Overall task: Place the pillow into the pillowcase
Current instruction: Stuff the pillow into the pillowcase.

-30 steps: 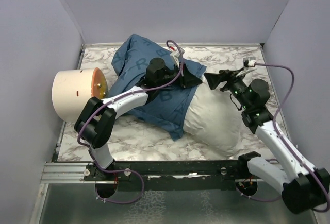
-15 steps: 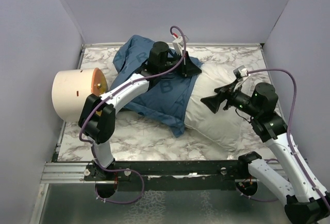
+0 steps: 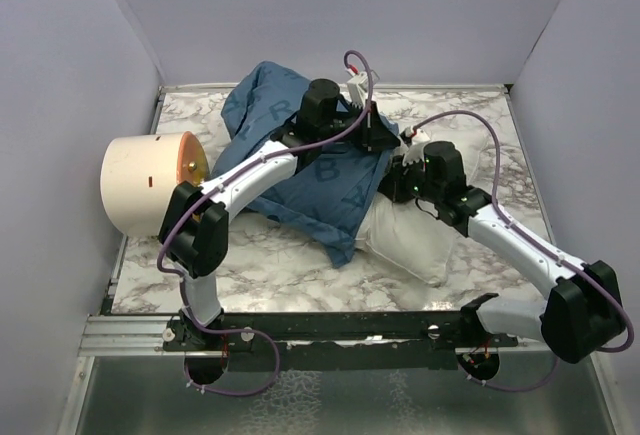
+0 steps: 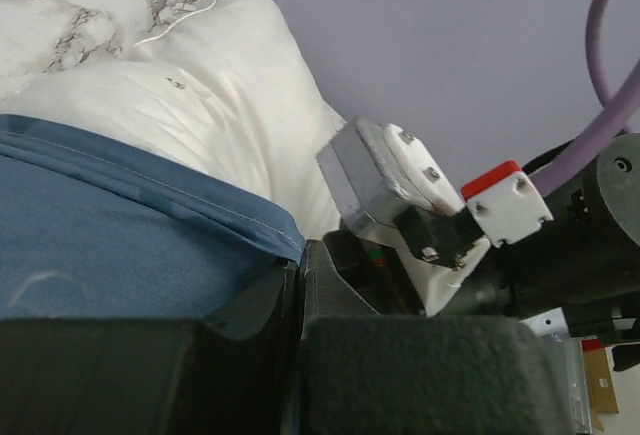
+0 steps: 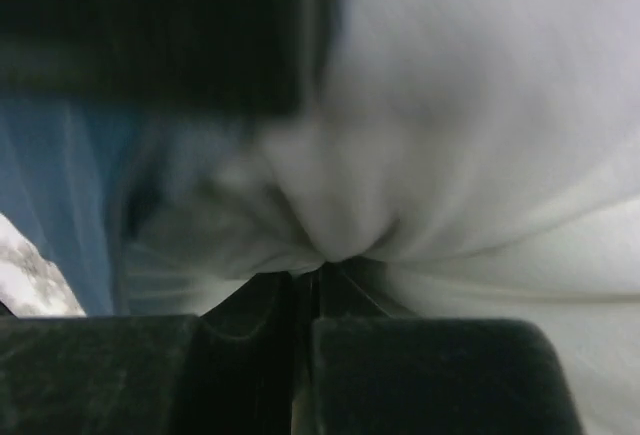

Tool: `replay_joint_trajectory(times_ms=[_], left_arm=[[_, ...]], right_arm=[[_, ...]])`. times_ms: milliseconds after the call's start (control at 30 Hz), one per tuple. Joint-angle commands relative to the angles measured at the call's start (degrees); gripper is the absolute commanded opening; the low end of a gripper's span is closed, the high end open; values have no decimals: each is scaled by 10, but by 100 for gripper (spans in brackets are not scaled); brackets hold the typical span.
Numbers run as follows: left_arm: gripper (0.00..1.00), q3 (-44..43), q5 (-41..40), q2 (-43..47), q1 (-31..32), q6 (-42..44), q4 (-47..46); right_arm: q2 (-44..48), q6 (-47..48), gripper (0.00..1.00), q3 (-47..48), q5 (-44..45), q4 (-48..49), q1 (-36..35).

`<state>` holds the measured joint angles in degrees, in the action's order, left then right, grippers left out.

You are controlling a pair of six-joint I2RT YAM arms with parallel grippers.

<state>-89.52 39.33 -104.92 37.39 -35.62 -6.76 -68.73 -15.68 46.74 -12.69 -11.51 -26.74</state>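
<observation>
Pinching a tuft of white cover, the right gripper (image 5: 305, 277) is closed on the pillow (image 3: 415, 240), which lies on the table (image 3: 470, 115) from its middle toward the right edge, its left end under or inside the pillowcase (image 3: 300, 180) — I cannot tell which. The left gripper (image 4: 300, 273) is clamped on the blue hem of that sack, at the pillow's far side. Both look light, soft and floppy — the pillow should squash rather than slide, so a deeper bite near a corner or seam would likely hold better than this thin pinch.
</observation>
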Motion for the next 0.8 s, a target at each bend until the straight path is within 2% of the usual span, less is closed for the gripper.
replay_joint_trajectory(times_ms=[0, 100, 233, 300, 367, 433, 500, 567, 667, 700, 767], left_arm=[[0, -28, 41, 48, 74, -48, -91], [0, 7, 34, 73, 81, -77, -134], [0, 121, 8, 131, 71, -87, -186], [0, 202, 6, 142, 53, -108, -236], [0, 267, 6, 140, 26, -114, -269], [0, 317, 11, 131, 8, -116, -291], [0, 357, 20, 121, -2, -125, -326], [0, 387, 24, 113, -6, -132, -352], [0, 415, 28, 103, -7, -137, -380], [0, 422, 29, 100, -7, -140, -387], [0, 431, 30, 97, -7, -142, -399]], right_arm=[[-25, -102, 1, -16, -48, 278, -8], [-9, -160, 1, -4, -36, 384, -8], [-23, -169, 1, -30, -14, 420, -7], [-32, -153, 6, -75, -42, 428, -6], [-6, -120, 22, -127, -88, 426, -5], [71, -92, 42, -171, -112, 392, -5], [178, -64, 62, -176, -110, 311, -5], [272, -37, 79, -143, -98, 217, -5], [341, -32, 94, -64, -59, 106, -5], [346, -41, 99, -42, -22, 71, -5], [332, -76, 100, 2, 102, -9, -5]])
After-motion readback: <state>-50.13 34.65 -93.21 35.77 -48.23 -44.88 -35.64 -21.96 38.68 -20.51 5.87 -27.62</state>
